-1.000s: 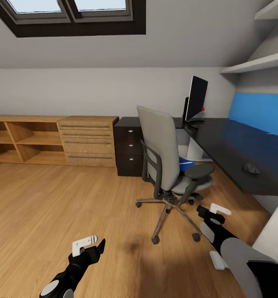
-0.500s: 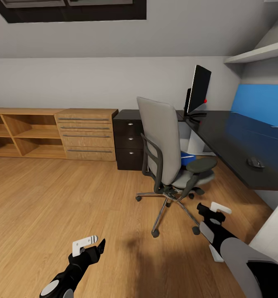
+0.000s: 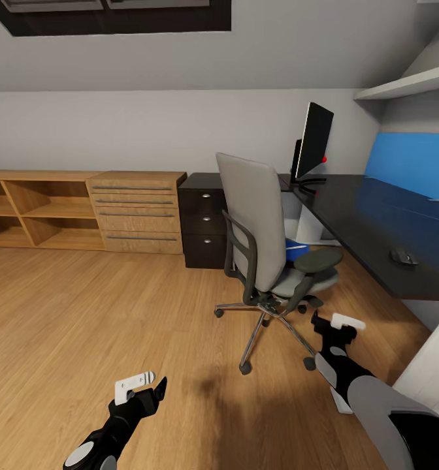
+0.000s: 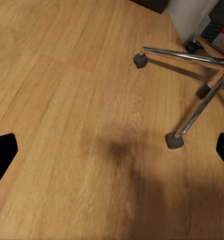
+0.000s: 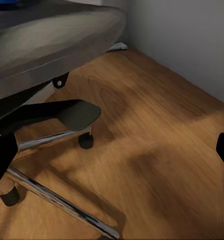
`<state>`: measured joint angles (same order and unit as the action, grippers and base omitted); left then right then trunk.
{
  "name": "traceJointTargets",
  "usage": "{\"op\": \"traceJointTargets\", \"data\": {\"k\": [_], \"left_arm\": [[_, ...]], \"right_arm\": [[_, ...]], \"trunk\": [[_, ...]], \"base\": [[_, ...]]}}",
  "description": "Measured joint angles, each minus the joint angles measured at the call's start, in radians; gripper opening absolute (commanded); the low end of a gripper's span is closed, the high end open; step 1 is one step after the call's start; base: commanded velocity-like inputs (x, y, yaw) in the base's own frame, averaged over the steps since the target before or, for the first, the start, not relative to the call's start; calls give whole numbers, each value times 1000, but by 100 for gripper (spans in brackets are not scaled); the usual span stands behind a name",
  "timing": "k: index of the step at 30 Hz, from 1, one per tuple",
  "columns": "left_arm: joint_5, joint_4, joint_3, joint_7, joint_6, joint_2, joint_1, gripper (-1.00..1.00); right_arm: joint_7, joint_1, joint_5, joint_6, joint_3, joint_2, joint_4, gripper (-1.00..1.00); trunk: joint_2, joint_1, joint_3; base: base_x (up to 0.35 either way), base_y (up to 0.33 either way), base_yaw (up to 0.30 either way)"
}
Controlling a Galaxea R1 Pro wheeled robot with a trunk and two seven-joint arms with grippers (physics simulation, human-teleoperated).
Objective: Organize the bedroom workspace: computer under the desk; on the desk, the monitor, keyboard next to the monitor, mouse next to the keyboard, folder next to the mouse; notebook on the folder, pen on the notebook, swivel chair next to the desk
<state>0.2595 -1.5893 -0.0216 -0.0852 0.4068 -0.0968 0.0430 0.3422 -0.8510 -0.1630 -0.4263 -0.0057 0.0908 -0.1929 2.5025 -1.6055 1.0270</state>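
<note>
The grey swivel chair [image 3: 262, 225] stands on the oak floor, its back towards me, in front of the black desk [image 3: 366, 225]. A blue folder [image 3: 296, 249] lies on its seat. The monitor [image 3: 312, 138] stands on the desk's far end, and the small black mouse [image 3: 403, 256] rests near the desk's front edge. A pale box under the desk behind the chair looks like the computer [image 3: 306, 225]. My left gripper [image 3: 146, 386] hangs open low over bare floor. My right gripper [image 3: 339, 323] is open just beside the chair's chrome base [image 5: 52, 197]. The keyboard, notebook and pen are out of view.
Low oak cabinets [image 3: 82, 209] and a dark drawer unit [image 3: 203, 222] line the back wall. A white panel [image 3: 432, 365] stands close on my right. A blue wall panel [image 3: 412, 163] sits behind the desk. The chair's caster legs [image 4: 192, 90] spread over the floor ahead of my left gripper.
The camera tilted down a little at first. Since then my right gripper has crept forward towards the chair's base. The left gripper and the chair have stayed put.
</note>
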Motion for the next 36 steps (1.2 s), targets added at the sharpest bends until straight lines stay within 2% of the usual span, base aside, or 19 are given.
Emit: {"op": "traceJointTargets", "data": {"k": [6, 21, 26, 27, 29, 31, 33, 36], "left_arm": [[-1, 2, 0, 0, 0, 0, 0, 100], [-2, 3, 0, 0, 1, 1, 0, 100], [-6, 3, 0, 0, 1, 1, 0, 100], [-8, 4, 0, 0, 1, 2, 0, 100], [-9, 8, 0, 0, 2, 2, 0, 100], [-9, 12, 0, 0, 2, 2, 0, 100], [-9, 12, 0, 0, 2, 2, 0, 100], [-9, 12, 0, 0, 2, 2, 0, 100]], "right_arm": [[0, 2, 22, -24, 0, 0, 1, 100], [0, 2, 24, -27, 1, -4, 1, 100], [2, 2, 22, -28, 0, -14, 0, 100], [4, 2, 19, -31, -10, -15, 0, 100], [0, 2, 24, -27, 1, -17, 0, 100], [9, 2, 18, -34, -21, -36, 0, 100], [0, 2, 29, -27, 1, -42, 1, 100], [0, 2, 30, -27, 1, -44, 1, 100]], "trunk": [[0, 0, 0], [0, 0, 0], [0, 1, 0], [0, 0, 0], [0, 0, 0], [0, 0, 0], [0, 0, 0], [0, 0, 0]], "base": [[74, -30, 0], [131, -64, 0], [234, -10, 0], [103, -2, 0], [44, -1, 63], [4, 0, 246], [1, 0, 267], [0, 0, 272]]}}
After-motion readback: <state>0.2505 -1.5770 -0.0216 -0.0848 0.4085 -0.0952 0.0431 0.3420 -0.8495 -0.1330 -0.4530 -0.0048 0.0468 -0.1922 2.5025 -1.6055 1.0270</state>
